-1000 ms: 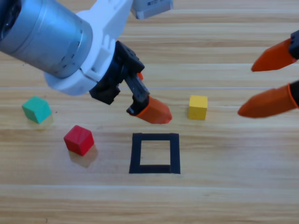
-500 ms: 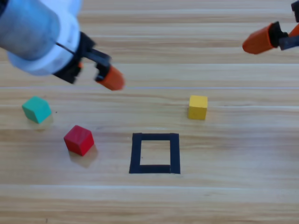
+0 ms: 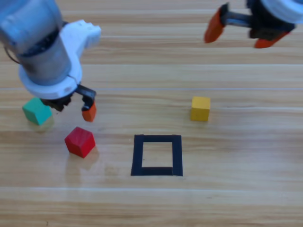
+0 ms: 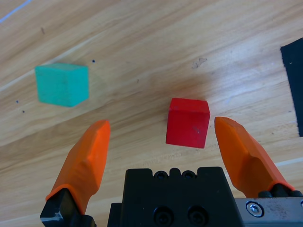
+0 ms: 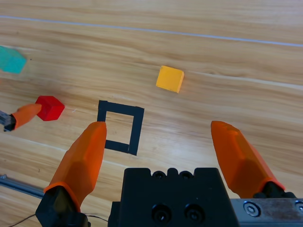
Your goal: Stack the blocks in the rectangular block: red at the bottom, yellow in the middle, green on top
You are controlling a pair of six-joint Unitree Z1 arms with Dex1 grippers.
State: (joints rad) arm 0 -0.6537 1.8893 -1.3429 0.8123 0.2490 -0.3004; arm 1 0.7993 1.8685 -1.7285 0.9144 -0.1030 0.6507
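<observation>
The red cube (image 3: 79,141) lies on the table at the lower left. My left gripper (image 3: 73,111) hovers open just beyond it. In the left wrist view the red cube (image 4: 188,123) sits between the open jaws of the left gripper (image 4: 162,124), nearer the right one and untouched. The teal-green cube (image 3: 37,110) rests at the far left, partly under the left arm. At the right of centre stands the yellow cube (image 3: 200,108). The black square outline (image 3: 157,139) holds nothing. My right gripper (image 3: 240,33) hangs open and empty at the top right.
The right wrist view looks down from on high, past the right gripper (image 5: 158,125), at the yellow cube (image 5: 170,78), the black outline (image 5: 137,130), the red cube (image 5: 49,108) and the green cube (image 5: 12,60). A corner of the outline (image 4: 293,80) shows at the left wrist view's right edge.
The left arm has swung left and towards the front, from above the outline to the red cube. The right gripper has moved left and towards the back, at the top right.
</observation>
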